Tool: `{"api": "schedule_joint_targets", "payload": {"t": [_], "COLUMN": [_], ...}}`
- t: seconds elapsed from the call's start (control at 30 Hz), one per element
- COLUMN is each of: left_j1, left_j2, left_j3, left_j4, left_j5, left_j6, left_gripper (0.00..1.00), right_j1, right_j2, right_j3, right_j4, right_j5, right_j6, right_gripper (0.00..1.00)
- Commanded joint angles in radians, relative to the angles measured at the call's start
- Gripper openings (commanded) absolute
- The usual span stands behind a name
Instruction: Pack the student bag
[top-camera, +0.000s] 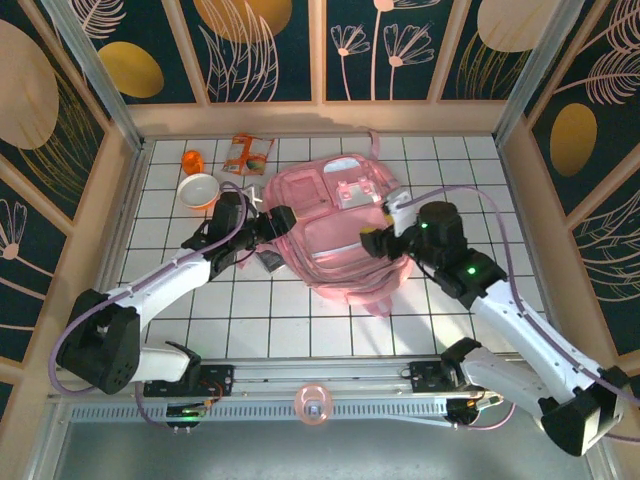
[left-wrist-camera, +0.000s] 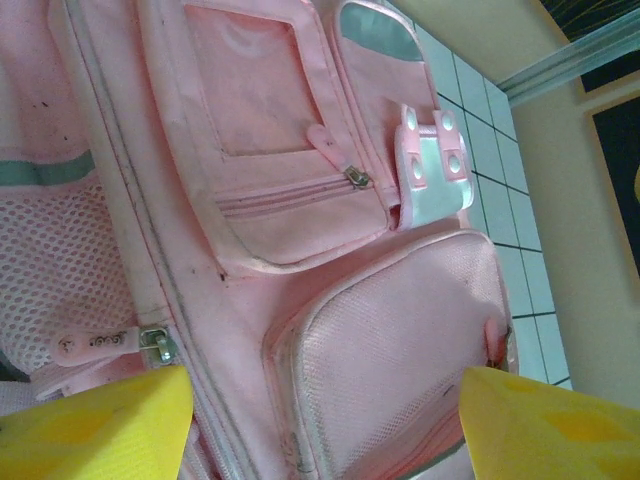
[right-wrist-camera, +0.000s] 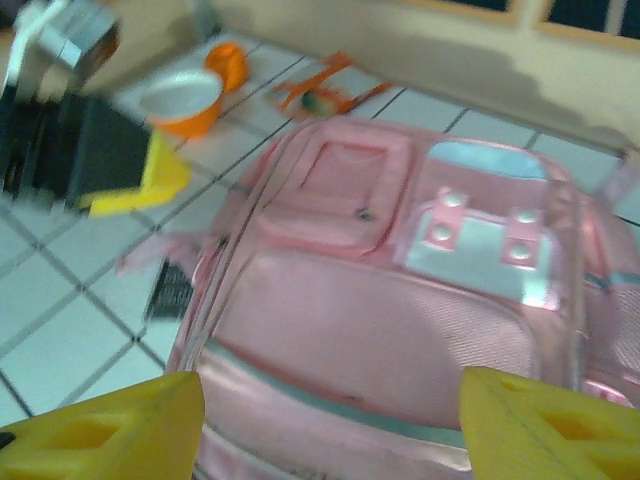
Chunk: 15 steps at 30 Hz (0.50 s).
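Note:
The student bag (top-camera: 330, 222) is a big pink backpack lying flat on the white tiled table, front pockets up. My left gripper (top-camera: 277, 226) is at its left edge and my right gripper (top-camera: 374, 243) at its right edge. In the left wrist view the yellow fingertips (left-wrist-camera: 100, 430) stand wide apart over the bag's mesh pocket (left-wrist-camera: 390, 350), gripping nothing; a zip pull (left-wrist-camera: 155, 343) lies by the left one. My right gripper (right-wrist-camera: 325, 430) also stands open just above the bag (right-wrist-camera: 380, 330), nothing between its fingers.
Behind and left of the bag are an orange-rimmed bowl (top-camera: 198, 190), a small orange cup (top-camera: 192, 160) and an orange snack packet (top-camera: 247, 153). A dark flat item (top-camera: 268, 262) lies by the bag's left side. Walls enclose the table on three sides.

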Motion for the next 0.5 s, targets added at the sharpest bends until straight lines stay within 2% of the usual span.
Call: {"api": "schedule_joint_targets", "payload": {"t": [0.0, 0.1, 0.27, 0.33, 0.47], "left_j1": [0.031, 0.051, 0.056, 0.056, 0.055], "left_j2": [-0.024, -0.033, -0.04, -0.048, -0.065], "left_j3": [-0.038, -0.064, -0.075, -0.077, -0.069], "left_j4": [0.056, 0.096, 0.115, 0.118, 0.08], "left_j5": [0.077, 0.107, 0.111, 0.103, 0.063], "left_j6": [-0.023, -0.062, -0.082, -0.081, -0.026], "left_gripper": [0.7, 0.71, 0.7, 0.7, 0.69], "right_j1": [0.079, 0.121, 0.12, 0.107, 0.079], "right_j2": [0.107, 0.215, 0.344, 0.375, 0.373], "right_j3": [0.013, 0.007, -0.042, -0.06, -0.04], "right_j4": [-0.126, -0.113, -0.024, 0.003, 0.018], "right_j5": [0.081, 0.118, 0.215, 0.257, 0.305], "right_j6": [-0.19, -0.257, -0.349, -0.367, -0.373], "right_gripper": [0.68, 0.69, 0.69, 0.56, 0.18]}}
